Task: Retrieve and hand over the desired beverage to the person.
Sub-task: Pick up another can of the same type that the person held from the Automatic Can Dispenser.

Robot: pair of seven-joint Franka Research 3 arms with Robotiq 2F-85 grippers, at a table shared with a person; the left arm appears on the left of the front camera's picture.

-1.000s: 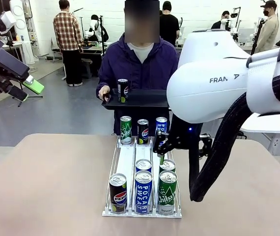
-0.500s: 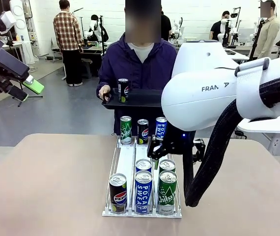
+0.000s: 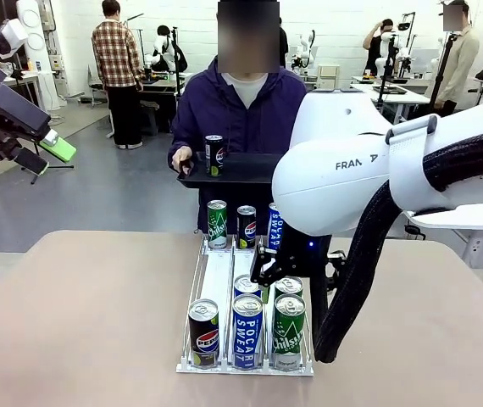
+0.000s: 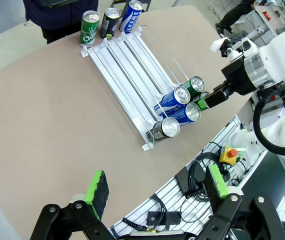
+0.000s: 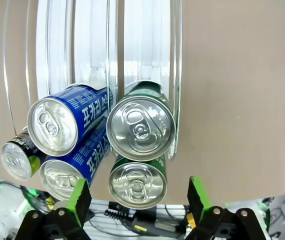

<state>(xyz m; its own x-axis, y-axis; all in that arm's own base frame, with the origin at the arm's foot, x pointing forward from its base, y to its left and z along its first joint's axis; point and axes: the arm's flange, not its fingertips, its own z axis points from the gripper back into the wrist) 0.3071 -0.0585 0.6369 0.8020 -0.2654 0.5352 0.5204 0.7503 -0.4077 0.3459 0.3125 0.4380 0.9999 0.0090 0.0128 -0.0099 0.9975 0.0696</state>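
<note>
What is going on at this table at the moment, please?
The right gripper, fingers open, hovers over the two green cans in the right lane of the rack, holding nothing. The person across the table holds a tray with one Pepsi can on it. The left gripper hangs open, off to the side.

A smooth tan bench top [image 3: 80, 322] fills the near ground. Beyond it, from nine to eleven o'clock, lies a glossy grey floor [image 3: 114, 195]. A plain white wall [image 3: 182, 21] closes the room at twelve o'clock, with a white worktable [image 3: 394, 90] at two o'clock.
</note>
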